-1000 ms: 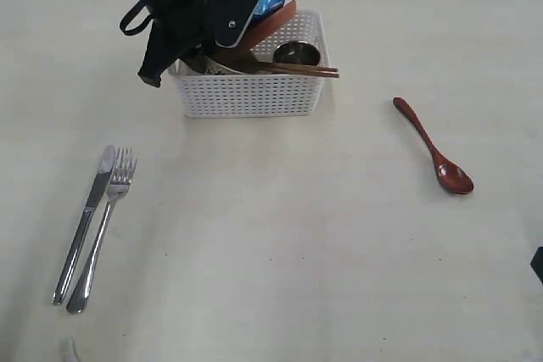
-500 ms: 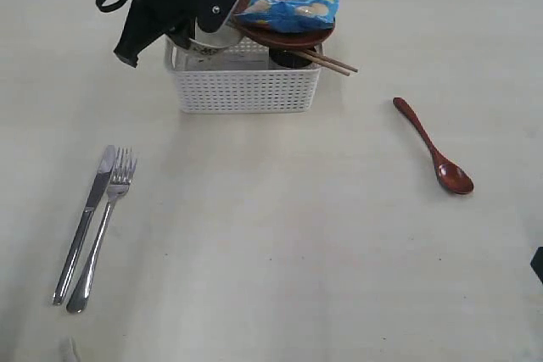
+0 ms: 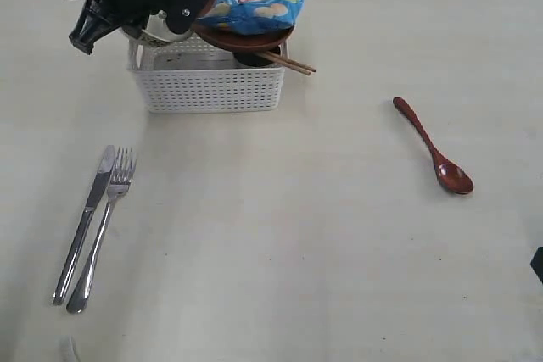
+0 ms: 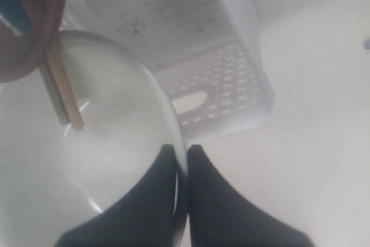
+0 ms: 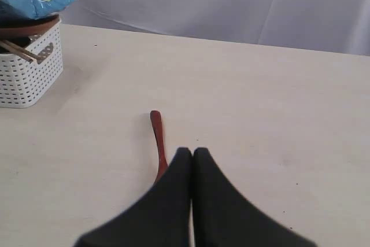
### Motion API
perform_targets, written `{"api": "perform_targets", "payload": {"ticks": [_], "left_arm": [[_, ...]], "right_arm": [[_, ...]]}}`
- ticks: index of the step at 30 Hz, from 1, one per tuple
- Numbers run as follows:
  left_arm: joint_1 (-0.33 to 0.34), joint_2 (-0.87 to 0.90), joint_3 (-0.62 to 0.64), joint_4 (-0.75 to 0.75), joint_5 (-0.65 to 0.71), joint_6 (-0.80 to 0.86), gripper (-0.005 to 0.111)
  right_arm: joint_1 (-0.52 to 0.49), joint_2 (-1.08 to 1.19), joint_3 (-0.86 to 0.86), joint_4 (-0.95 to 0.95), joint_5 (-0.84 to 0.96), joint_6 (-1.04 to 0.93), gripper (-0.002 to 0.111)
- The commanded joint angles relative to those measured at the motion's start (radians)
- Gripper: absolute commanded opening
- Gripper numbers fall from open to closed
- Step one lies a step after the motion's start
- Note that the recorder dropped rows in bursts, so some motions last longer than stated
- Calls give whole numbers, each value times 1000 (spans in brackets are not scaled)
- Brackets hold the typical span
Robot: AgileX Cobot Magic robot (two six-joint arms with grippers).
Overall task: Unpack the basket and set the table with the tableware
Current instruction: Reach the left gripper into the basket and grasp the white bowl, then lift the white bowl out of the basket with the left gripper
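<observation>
The white basket stands at the back left of the table. My left gripper is shut on the rim of the pale bowl, holding it tilted over the basket's left end. A reddish-brown plate lies across the basket's top with the blue chip bag on it. Under the plate, chopsticks poke out to the right. Knife and fork lie side by side at the front left. The dark red spoon lies at the right, with my right gripper shut and empty well away from it, high above the table.
A dark round thing sits in the basket below the plate; what it is I cannot tell. The right arm shows only as a dark sliver at the exterior view's right edge. A grey backdrop stands behind the table's far edge.
The left gripper has moved left and up with the bowl, and the basket has slid left with it. The plate and chip bag have tipped to lie flat across the basket's top.
</observation>
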Motion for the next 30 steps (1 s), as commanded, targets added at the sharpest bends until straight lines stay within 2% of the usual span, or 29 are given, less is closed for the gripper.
{"api": "perform_targets", "payload": {"ticks": [1, 5, 13, 17, 30], "left_arm": [[3, -21, -4, 110, 13, -93, 0], [3, -21, -4, 210, 13, -142, 0], [3, -21, -4, 230, 26, -150, 0], [9, -21, -4, 285, 28, -225, 0], [47, -21, -4, 285, 69, -340, 0]], "right_arm": [[-7, -5, 3, 0, -1, 4, 0], [-7, -5, 3, 0, -1, 4, 0], [-7, -5, 3, 0, -1, 4, 0], [-7, -5, 3, 0, -1, 4, 0], [-7, -5, 3, 0, -1, 4, 0]]}}
